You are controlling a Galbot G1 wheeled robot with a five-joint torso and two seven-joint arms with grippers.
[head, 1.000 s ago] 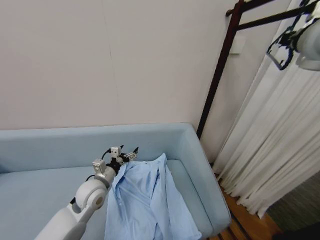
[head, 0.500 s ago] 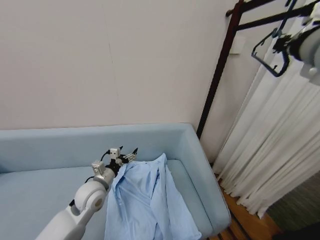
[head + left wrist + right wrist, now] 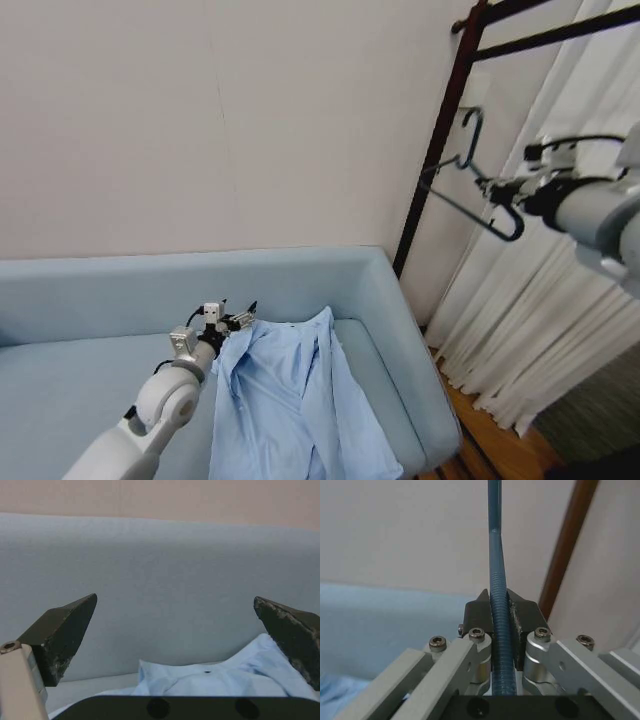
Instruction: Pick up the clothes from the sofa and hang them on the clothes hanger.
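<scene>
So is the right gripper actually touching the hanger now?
Touching. The right wrist view shows the right gripper closed on the hanger, its rod pinched between both pads with no gap either side.

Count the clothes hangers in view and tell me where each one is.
1. The hanger is clamped in the right gripper, up in the air beside the dark rack post. Others may hang on the rack beyond the picture's edge.

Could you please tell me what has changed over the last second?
The right tool, shut on the hanger, carried it down from the top of the rack and toward the robot's left. The open left tool slid slightly left beside the shirt collar. The shirt, sofa and rack stayed put.
</scene>
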